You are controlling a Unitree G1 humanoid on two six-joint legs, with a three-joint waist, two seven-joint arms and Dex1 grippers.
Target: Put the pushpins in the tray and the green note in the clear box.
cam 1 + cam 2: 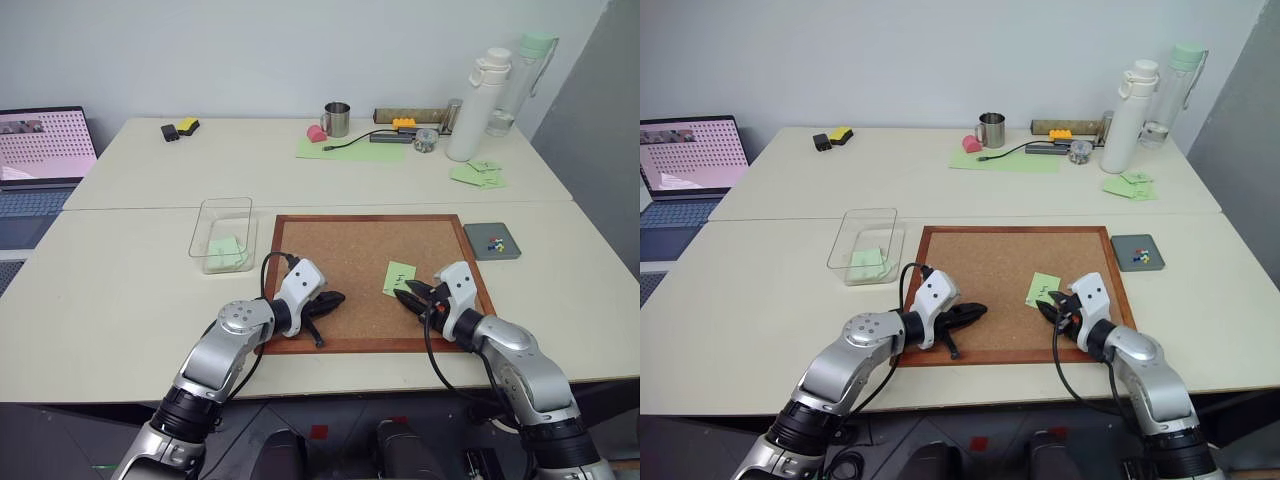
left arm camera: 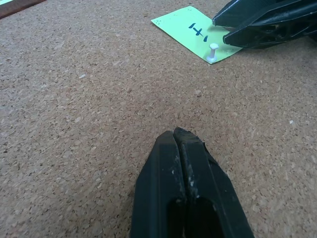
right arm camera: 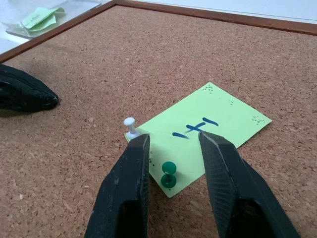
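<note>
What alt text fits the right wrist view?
The right tool, its two black fingers open, straddles a green pushpin stuck in the near corner of a light green square sticky note with a dark handwritten mark, on a brown corkboard. A white pushpin stands at the note's adjacent corner.

I see both end effectors over the corkboard [image 1: 1015,285]: the right end effector [image 1: 1048,305], fingers apart, at the green note's [image 1: 1042,288] near edge, the left end effector [image 1: 978,311] closed (well short of it).
</note>
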